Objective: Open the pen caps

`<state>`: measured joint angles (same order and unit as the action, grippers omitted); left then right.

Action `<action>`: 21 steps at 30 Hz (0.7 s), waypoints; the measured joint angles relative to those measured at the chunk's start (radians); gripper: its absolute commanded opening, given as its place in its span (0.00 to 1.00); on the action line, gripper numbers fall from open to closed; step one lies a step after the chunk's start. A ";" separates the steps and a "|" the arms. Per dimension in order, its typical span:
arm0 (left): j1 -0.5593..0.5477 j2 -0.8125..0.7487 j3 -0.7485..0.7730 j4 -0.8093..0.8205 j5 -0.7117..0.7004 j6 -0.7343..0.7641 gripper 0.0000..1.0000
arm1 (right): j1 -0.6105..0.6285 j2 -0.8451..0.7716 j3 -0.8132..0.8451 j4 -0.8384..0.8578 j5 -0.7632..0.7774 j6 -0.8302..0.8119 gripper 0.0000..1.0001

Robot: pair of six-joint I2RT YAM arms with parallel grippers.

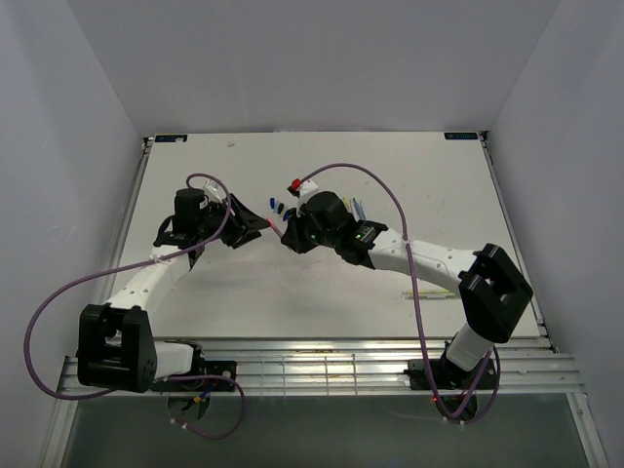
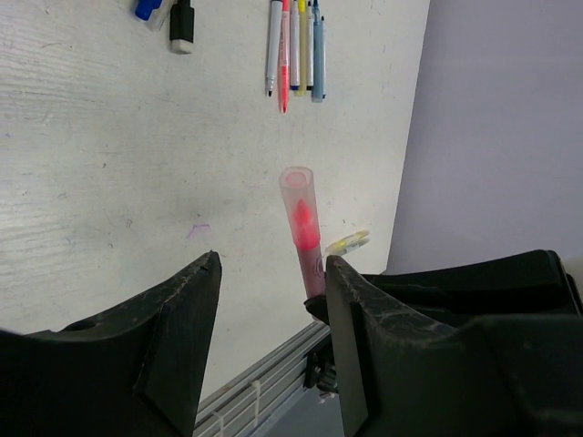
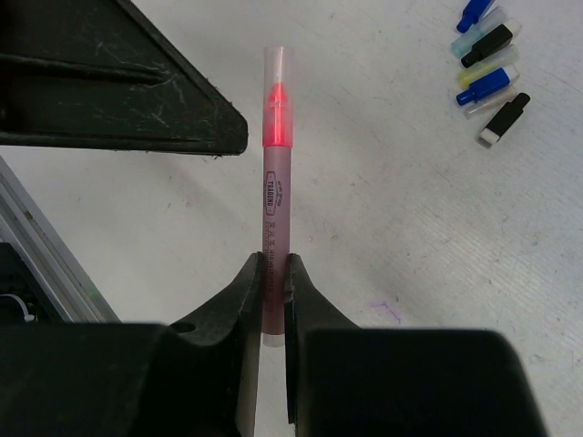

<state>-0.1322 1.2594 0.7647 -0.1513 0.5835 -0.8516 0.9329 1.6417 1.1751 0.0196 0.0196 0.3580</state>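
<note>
My right gripper (image 3: 273,262) is shut on the barrel of a pink pen (image 3: 275,182) and holds it above the table. A clear cap (image 3: 279,62) sits on the pen's pink tip. In the left wrist view the capped end (image 2: 298,187) points up past my open left gripper (image 2: 271,273), close to its right finger (image 2: 351,309). Nothing is between the left jaws. One left finger (image 3: 137,91) lies just left of the cap. From above, the two grippers (image 1: 258,226) (image 1: 290,234) face each other at mid-table. Several loose blue, black and yellow caps (image 3: 487,59) lie on the table.
Several uncapped pens (image 2: 293,45) lie side by side on the white table (image 2: 109,164), also seen from above (image 1: 361,209). Loose caps (image 2: 182,25) lie to their left. Yellow pens lie near the table's edge. Purple cables (image 1: 58,302) loop by the arms.
</note>
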 measured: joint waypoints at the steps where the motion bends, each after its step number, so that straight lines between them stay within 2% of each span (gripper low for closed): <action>1: 0.000 0.010 0.001 0.002 0.000 -0.003 0.59 | 0.003 0.000 -0.003 0.006 0.000 0.001 0.08; 15: 0.000 0.101 0.006 0.051 0.016 -0.048 0.58 | 0.010 0.000 -0.020 0.014 0.003 0.005 0.08; 21: 0.000 0.114 0.010 0.073 0.016 -0.064 0.57 | 0.020 0.000 -0.026 0.044 -0.042 0.011 0.08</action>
<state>-0.1322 1.3735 0.7750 -0.0784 0.5991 -0.9154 0.9527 1.6421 1.1488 0.0639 -0.0219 0.3687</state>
